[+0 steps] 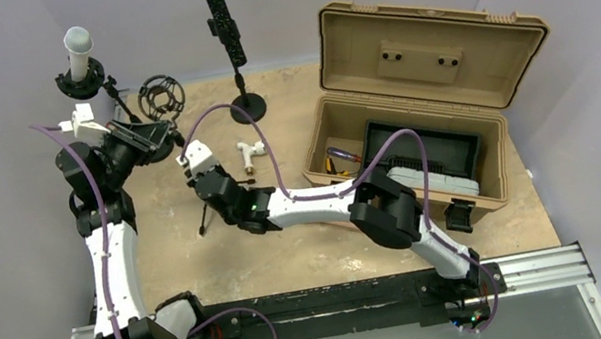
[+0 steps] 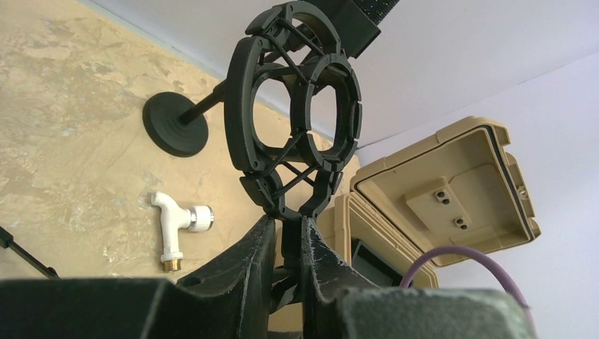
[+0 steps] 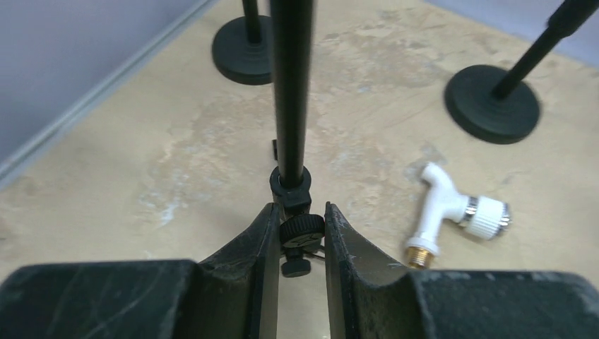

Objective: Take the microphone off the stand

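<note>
Clasping shock mount point(image 2: 293, 106) is left claw point(image 2: 287, 222); right claw point(image 3: 300, 212) seemingly clasps stand knob point(image 3: 302, 229).

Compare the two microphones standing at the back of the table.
The left microphone is pale from head to body; the centre microphone has a black body under a grey mesh head. The left microphone sits in a ringed black cradle, while the centre microphone is clipped to a thin pole stand with a round base. The centre microphone shows more of its length. Both stand upright, heads up, near the back wall.
</note>
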